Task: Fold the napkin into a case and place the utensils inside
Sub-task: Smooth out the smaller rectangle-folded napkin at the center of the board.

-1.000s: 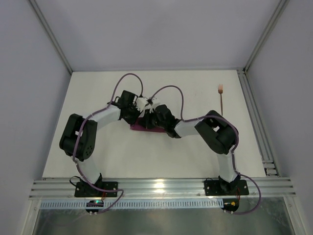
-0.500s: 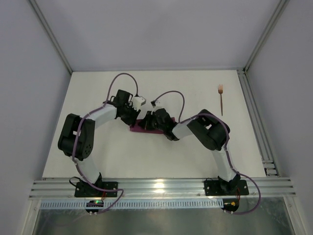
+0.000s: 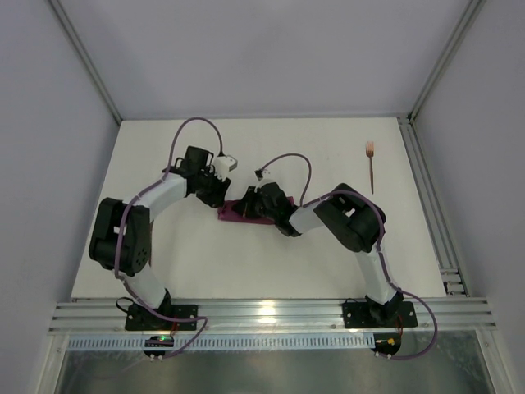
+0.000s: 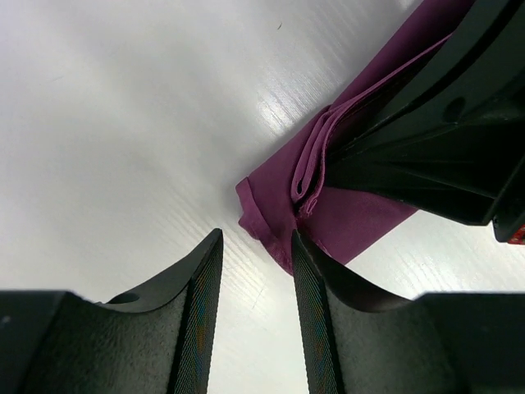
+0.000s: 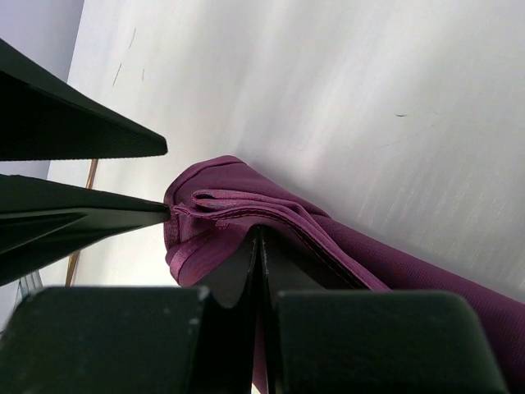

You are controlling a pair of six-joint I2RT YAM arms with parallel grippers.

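Maroon case [image 3: 230,213] lies central, half hidden under the right gripper [image 5: 258,235], clenched at its folds; any pinch unclear. Left gripper [image 4: 256,240] gapes empty beside its corner. One fork [image 3: 372,168] lies far right.

Left arm [image 3: 164,193], right arm [image 3: 310,215] crowding case [image 3: 232,215], open table [image 3: 246,263] around fork [image 3: 372,167]

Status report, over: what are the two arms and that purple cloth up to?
Left fingers open, just off the napkin corner. Right fingers shut, tips against the folded napkin. Fork lies far right, apart; nothing in the way.
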